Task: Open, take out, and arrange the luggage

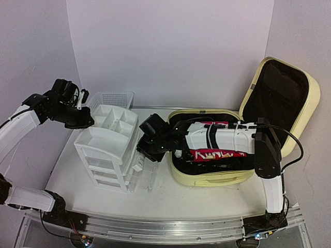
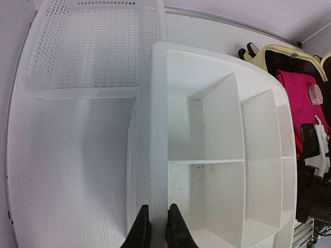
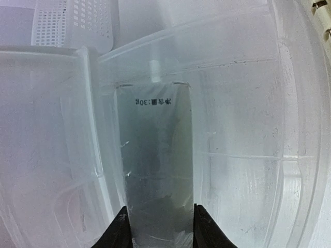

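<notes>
The pale-yellow luggage [image 1: 207, 178] lies open at the right, its black-lined lid [image 1: 282, 88] standing up; its rim also shows in the left wrist view [image 2: 274, 51]. A red packet [image 1: 217, 154] lies inside. My right gripper [image 1: 149, 144] reaches left from over the luggage into a pulled-out clear drawer [image 1: 142, 173]. In the right wrist view my right gripper [image 3: 161, 230] is partly open around a silvery sachet [image 3: 155, 170] inside that drawer [image 3: 248, 129]. My left gripper [image 1: 87, 120] is shut on the rim of the white drawer unit's top tray [image 2: 158, 155], its fingers [image 2: 139, 232] either side of the rim.
The white plastic drawer unit [image 1: 103, 150] stands left of the luggage, its divided top tray [image 2: 207, 129] bare. A white mesh basket [image 1: 114, 98] sits behind it against the back wall, also in the left wrist view [image 2: 93, 46]. A pink item [image 2: 297, 98] lies in the luggage.
</notes>
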{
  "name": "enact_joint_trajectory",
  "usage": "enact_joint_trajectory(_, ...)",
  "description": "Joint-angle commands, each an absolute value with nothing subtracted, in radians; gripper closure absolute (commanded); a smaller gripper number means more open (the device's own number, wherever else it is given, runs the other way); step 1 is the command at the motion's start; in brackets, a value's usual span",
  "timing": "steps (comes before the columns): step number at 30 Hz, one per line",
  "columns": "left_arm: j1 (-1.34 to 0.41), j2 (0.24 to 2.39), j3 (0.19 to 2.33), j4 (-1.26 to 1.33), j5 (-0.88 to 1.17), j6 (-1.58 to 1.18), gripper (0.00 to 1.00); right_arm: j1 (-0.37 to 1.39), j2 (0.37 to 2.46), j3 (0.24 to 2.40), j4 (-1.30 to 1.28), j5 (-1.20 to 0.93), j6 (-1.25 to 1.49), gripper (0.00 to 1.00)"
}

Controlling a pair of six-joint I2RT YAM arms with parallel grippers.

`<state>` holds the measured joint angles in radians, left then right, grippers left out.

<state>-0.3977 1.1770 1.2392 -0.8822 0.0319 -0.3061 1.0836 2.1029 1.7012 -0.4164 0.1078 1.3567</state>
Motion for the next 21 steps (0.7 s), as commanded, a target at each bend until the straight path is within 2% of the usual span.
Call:
enact_joint_trajectory(1, -0.401, 1.188, 1.198, -0.956, 0.039, -0.272, 1.00, 1.093, 2.118, 1.778, -0.397, 0.150, 1.369, 0.62)
enact_joint_trajectory(6, -0.401, 1.184, 1.198, -0.955, 0.039, -0.272, 1.00, 1.095, 2.108, 1.777, -0.397, 0.160, 1.350, 0.45)
enact_joint_trajectory(13, -0.400, 1.192, 1.197, -0.954, 0.039, -0.271, 1.00, 1.096, 2.013, 1.750, -0.397, 0.173, 1.243, 0.42)
enact_joint_trajectory(17, -0.401, 1.193, 1.198, -0.955, 0.040, -0.270, 1.00, 1.095, 1.905, 1.717, -0.397, 0.171, 1.053, 0.41)
enact_joint_trajectory(21, -0.400, 1.187, 1.194, -0.954, 0.039, -0.269, 1.00, 1.091, 1.781, 1.638, -0.462, 0.315, 0.837, 0.33)
